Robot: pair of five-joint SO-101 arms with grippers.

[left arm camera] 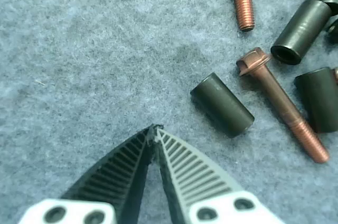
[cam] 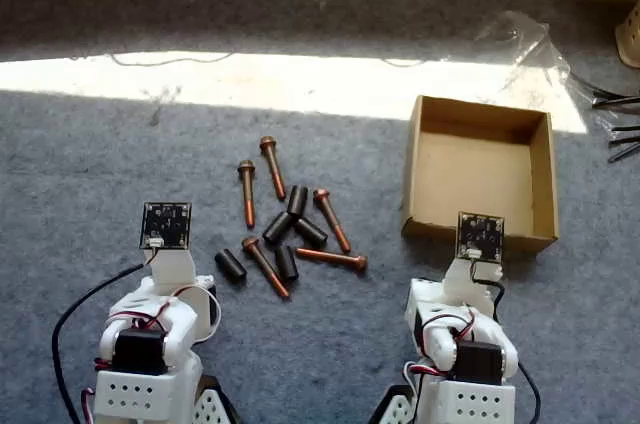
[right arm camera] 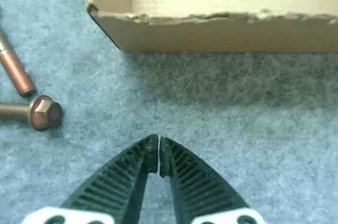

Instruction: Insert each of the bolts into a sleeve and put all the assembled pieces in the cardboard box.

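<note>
closed left fingers (left arm camera: 124,174) by sleeve (left arm camera: 222,105); closed right fingers (right arm camera: 190,179) by box (right arm camera: 211,31)

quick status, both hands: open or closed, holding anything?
Left hand: closed, holding nothing, next to a black sleeve.
Right hand: closed, holding nothing, just short of the cardboard box.

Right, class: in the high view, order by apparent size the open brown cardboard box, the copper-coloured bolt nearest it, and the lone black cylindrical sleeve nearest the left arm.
1. Open brown cardboard box, clearly largest.
2. Copper-coloured bolt, long and thin.
3. Black cylindrical sleeve, thicker but much shorter than the bolt.
</note>
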